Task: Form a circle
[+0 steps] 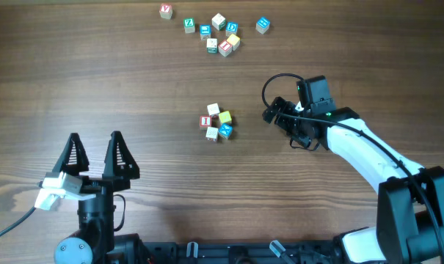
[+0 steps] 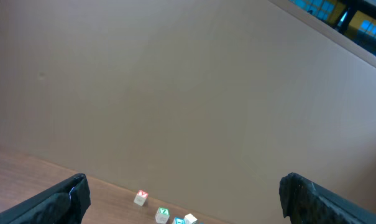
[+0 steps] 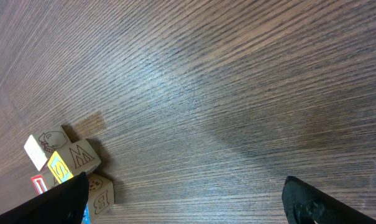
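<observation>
Currently, both arms are over the wooden table (image 1: 97, 66) and neither grips anything.

Left gripper (image 1: 95, 139): at the near left side of the table, jaws spread wide, nothing between them. It is well apart from all the cubes. Its wrist view looks mostly at a plain wall, with its dark fingers (image 2: 63, 202) at the bottom corners and a few far cubes peeking up between them along the lower edge.

Right gripper (image 1: 289, 125): right of table centre, jaws likewise wide apart and empty. Its wrist view shows bare wood grain between the fingers (image 3: 324, 202). Cubes bunch at the lower left of that view, next to the left finger; I cannot tell whether it touches them.

The circle (image 1: 224, 117): five small letter cubes packed in a tight ring near table centre, just left of the right gripper and apart from it in the overhead view. Faces seen there are pale, yellow, red-lettered and blue-lettered. In the right wrist view, one cube carries an M (image 3: 79, 155).

Loose scatter of cubes (image 1: 219, 22): similar letter cubes spread along the far edge, well apart from the ring and from both grippers.
</observation>
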